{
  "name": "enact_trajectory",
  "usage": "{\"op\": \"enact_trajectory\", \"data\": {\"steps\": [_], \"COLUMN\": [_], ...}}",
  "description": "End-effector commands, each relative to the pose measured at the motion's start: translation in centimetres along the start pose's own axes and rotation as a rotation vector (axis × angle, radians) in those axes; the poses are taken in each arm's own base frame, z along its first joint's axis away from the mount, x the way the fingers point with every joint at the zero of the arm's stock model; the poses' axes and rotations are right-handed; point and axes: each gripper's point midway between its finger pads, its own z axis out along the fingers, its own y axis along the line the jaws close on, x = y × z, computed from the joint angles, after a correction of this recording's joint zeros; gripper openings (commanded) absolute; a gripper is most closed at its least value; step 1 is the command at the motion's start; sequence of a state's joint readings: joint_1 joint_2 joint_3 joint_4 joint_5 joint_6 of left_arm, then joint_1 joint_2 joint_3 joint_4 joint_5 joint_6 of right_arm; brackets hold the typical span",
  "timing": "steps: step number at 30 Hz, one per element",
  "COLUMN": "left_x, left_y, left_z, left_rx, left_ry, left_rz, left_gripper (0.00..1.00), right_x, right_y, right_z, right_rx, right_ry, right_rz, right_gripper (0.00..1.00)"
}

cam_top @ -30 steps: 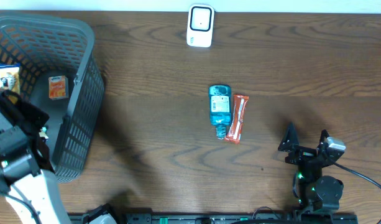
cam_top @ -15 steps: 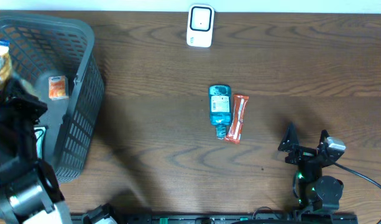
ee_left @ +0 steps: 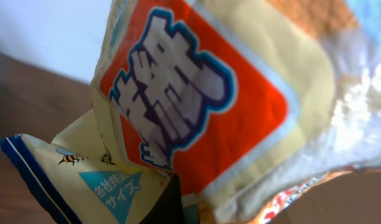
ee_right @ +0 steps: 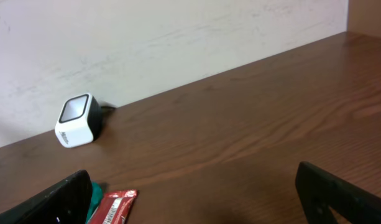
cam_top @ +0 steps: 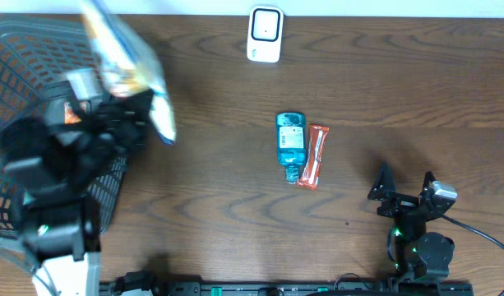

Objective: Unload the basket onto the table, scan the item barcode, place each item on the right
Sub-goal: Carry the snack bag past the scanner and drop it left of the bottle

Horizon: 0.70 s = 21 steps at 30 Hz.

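Yellow-orange snack bag (cam_top: 130,66), clamped in the closed left gripper (cam_top: 124,115) above the basket (cam_top: 17,33) rim, hangs well left of the scanner (cam_top: 265,34), long axis slanted; the right gripper (cam_top: 406,182), jaws spread wide and empty, sits farther away.

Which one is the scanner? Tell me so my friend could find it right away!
Look along the far edge of the brown wooden table. The barcode scanner sits there alone, a small white box with a grey window on its face. Unlike the blue bottle and red packet lying side by side mid-table, it is white and boxy.
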State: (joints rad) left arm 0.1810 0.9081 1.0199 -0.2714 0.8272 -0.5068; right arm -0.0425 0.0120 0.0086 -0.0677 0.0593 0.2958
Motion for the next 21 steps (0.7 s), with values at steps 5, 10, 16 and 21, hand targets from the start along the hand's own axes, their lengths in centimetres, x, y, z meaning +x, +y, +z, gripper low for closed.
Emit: {"op": "enact_trajectory", "data": {"steps": [5,10,16,21], "left_x": [8.0,14.0,20.5,25.0], "left_y": [0.0,2.9,6.9,9.8], "left_z": [6.1,9.7,12.8,14.2], "left_rx": [0.002,-0.160,-0.392,-0.562], "left_ry": [0.292,0.465,0.594,0.646], "left_rz": [-0.007,-0.020,-0.051,-0.046], "left_gripper": [0.07,0.07,0.07,0.07], "right_x": [0.1,0.1,0.1,0.1], "right_y": [0.1,0.1,0.1,0.1], "right_z": [0.0,0.0,0.0,0.0], "right_rx": [-0.005,-0.005,-0.005,-0.005], "right_ry": [0.002,0.002,0.002,0.002], "right_rz": [0.002,0.002,0.002,0.002], "right_gripper": [0.99,0.99,0.99,0.99]}}
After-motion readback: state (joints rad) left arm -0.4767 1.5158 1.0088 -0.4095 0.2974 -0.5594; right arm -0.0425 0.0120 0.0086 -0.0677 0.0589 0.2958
